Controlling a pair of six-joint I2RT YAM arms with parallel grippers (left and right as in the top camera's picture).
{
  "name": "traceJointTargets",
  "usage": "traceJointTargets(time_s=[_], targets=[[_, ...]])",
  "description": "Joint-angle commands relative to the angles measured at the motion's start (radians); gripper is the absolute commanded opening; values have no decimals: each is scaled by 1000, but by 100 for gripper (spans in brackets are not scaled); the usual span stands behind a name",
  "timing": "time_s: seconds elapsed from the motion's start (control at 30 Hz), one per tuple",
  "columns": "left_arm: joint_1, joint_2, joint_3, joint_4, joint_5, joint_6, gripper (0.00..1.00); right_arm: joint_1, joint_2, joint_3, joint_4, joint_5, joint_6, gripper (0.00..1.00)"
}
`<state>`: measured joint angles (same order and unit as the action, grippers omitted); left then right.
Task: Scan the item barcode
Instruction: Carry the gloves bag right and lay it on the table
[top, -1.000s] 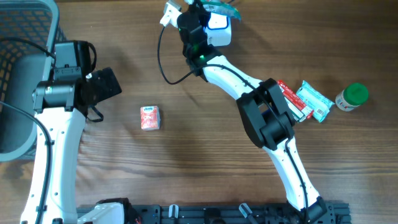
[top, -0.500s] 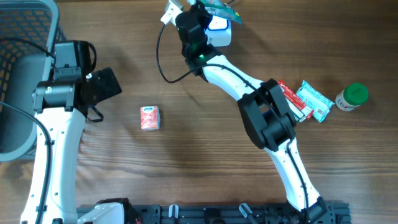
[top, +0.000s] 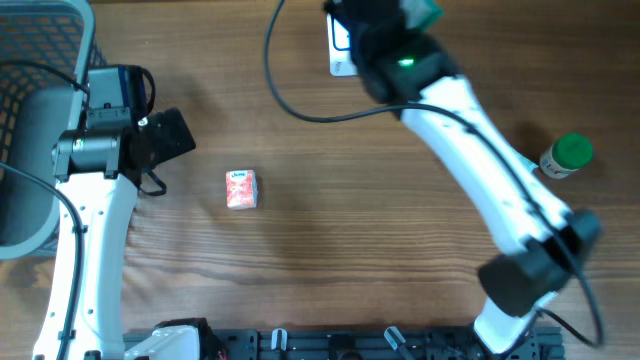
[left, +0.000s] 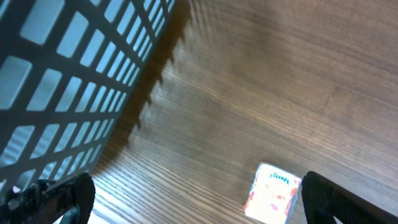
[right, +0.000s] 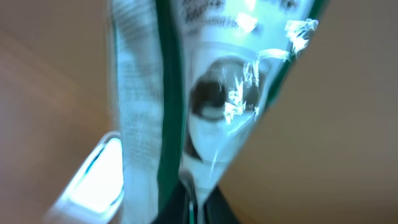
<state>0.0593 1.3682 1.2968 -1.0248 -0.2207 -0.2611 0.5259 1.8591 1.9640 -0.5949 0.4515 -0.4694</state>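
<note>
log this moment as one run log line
right tool: shut on packet, near scanner | left tool: open, empty | carton: untouched

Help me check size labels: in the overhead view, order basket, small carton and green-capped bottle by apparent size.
Largest by far: basket, though cut off by the frame edge.
Then small carton and green-capped bottle: they look about alike, so unranked.

- The basket (top: 40, 40) stands at the far left of the table (top: 330, 260).
- The small carton (top: 241, 189) lies on the table, right of the basket and well apart from it.
- The scanner (top: 343, 50) sits at the back near the middle, partly under the right arm (top: 480, 150).
- The packet (right: 186, 93) hangs just right of the scanner.
- The bottle (top: 566, 155) stands at the far right.
</note>
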Motion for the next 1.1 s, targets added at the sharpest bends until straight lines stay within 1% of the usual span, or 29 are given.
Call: traceJointTargets(time_s=[0.0,0.07,0.13,0.2,0.27,0.33,0.5,0.6,0.7,0.8,0.9,1.07], targets=[[5,-12,14,4,-16,-9,100,-107,-69,-13,-249,-352,344,4],[5,-12,14,4,-16,-9,100,-163,-76,-13,-396,-517,394,4],[5,-12,14,4,-16,-9,100,-222,-70,-22,-545,-674,402,4],[5,-12,14,4,-16,-9,100,-259,-69,-43,-628,-739,401,4],[5,-12,14,4,-16,-9,100,-303,-68,-91,-690,-745,401,4],[5,-12,14,4,-16,-9,100,-320,-68,-126,-702,-745,401,4],[5,-12,14,4,-16,-9,100,-333,-68,-248,-679,-742,402,4],[5,-12,14,4,-16,-9,100,-334,-68,-355,-607,-712,453,4],[5,-12,14,4,-16,-9,100,-334,-68,-467,-511,-625,514,4],[5,-12,14,4,-16,-9,100,-334,-68,-559,-432,-597,525,4],[5,-12,14,4,-16,-9,100,-334,-68,-603,-388,-597,526,4],[5,-12,14,4,-16,-9,100,-334,-68,-618,-340,-601,525,4]])
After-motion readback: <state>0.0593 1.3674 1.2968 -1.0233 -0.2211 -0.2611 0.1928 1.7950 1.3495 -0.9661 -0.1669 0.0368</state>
